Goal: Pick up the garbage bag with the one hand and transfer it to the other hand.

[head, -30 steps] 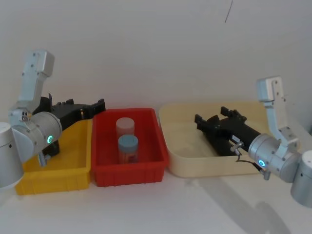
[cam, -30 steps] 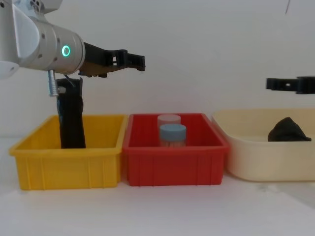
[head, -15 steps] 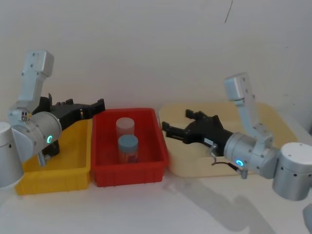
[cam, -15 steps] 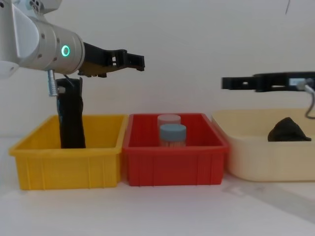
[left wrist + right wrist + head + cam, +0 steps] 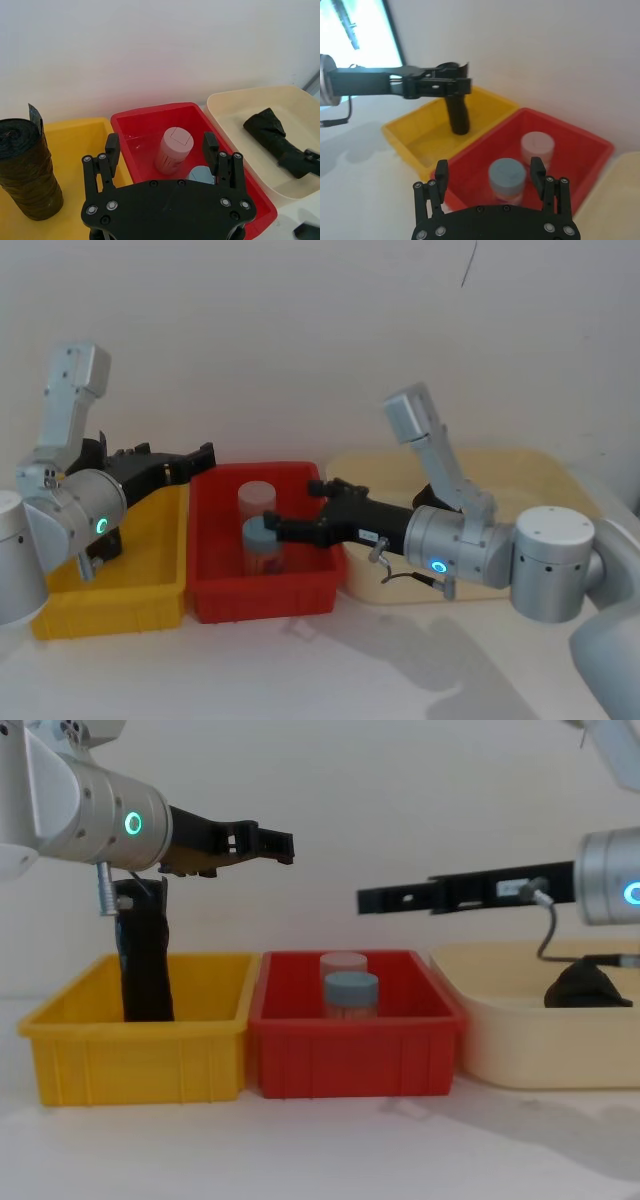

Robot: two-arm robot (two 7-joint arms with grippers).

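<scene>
Garbage bag (image 5: 147, 960) stands upright in the yellow bin (image 5: 140, 1050), toward that bin's 9 o'clock side, with nothing gripping it. It is a thick, black, crinkly roll that rises well above the bin's rim. Taking the red bin (image 5: 265, 585) as the middle of the dial in the head view, the yellow bin sits at 9 o'clock and the cream bin (image 5: 380, 580) at 3 o'clock, all three side by side on the table (image 5: 320, 670).

The left hand (image 5: 285, 845) hangs above the yellow bin, higher than the bag's top, and points toward 3 o'clock with its tips near the red bin's 10 o'clock corner. Its fingers (image 5: 112, 147) are spread and hold nothing, and the garbage bag stands off to one side of them.

The right hand (image 5: 295, 508) stretches in from 3 o'clock over the red bin, well above the rim. Its fingers (image 5: 441, 175) are also apart and empty — below them stand two jars, a pink-lidded jar (image 5: 256, 498) and a blue-lidded jar (image 5: 263, 540), the blue one nearer the robot.

A second black roll (image 5: 272, 135) — thinner, with a flared end — lies in the cream bin.
</scene>
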